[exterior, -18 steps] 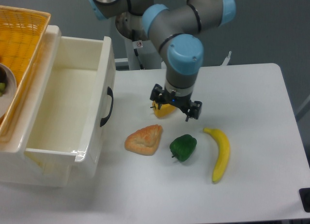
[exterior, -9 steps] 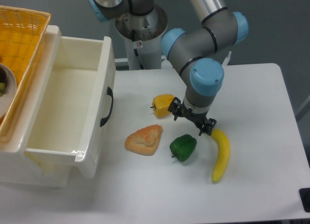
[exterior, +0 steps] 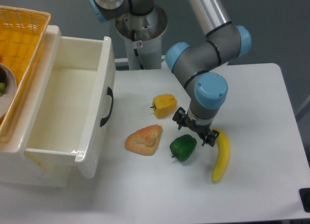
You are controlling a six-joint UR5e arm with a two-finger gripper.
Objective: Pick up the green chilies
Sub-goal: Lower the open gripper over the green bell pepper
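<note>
Currently your pincer [exterior: 194, 130] hangs with jaws parted and nothing between them. You will find the glossy dark-green pepper-shaped toy chilies [exterior: 183, 147] on the white table [exterior: 261, 98], just below-left of it in the frame. Its outer finger stands beside the long yellow banana [exterior: 220, 154].

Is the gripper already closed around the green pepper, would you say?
No, the gripper hangs open beside the green pepper, which lies untouched on the table.

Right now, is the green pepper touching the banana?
Apart. The camera view shows bare white table between the green pepper and the banana.
</note>
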